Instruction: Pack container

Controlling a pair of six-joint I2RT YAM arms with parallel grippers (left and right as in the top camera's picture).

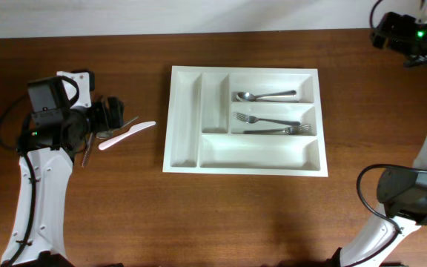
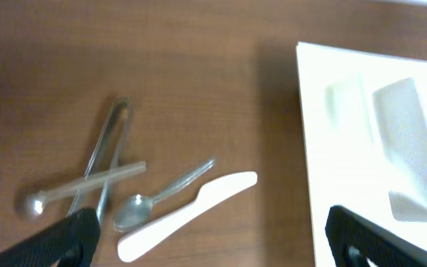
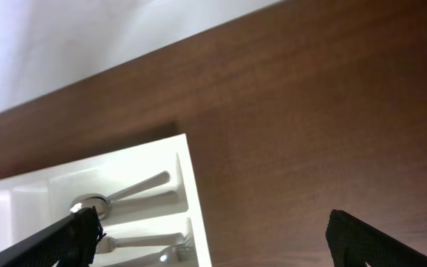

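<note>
The left gripper [image 2: 212,225] hangs low over the dark brown table [image 1: 124,215], which has a fine wood grain. Its two black ribbed fingers [image 2: 65,239] are far apart and hold nothing. Below it lie a metal utensil [image 2: 80,189] with a round end, a thin shiny loose spoon [image 2: 158,196], and a flat white plastic knife [image 2: 187,215] just beside that spoon. To the right, in the middle of the table, lies the container [image 1: 185,119], a smooth white plastic rectangle with rounded compartments. Its upper long compartment holds a metal packed spoon [image 1: 265,96], and the middle one holds two metal forks [image 1: 267,119]. At the far right, the right gripper [image 3: 211,220] is above the table's back edge, its fingers also wide apart and empty.
</note>
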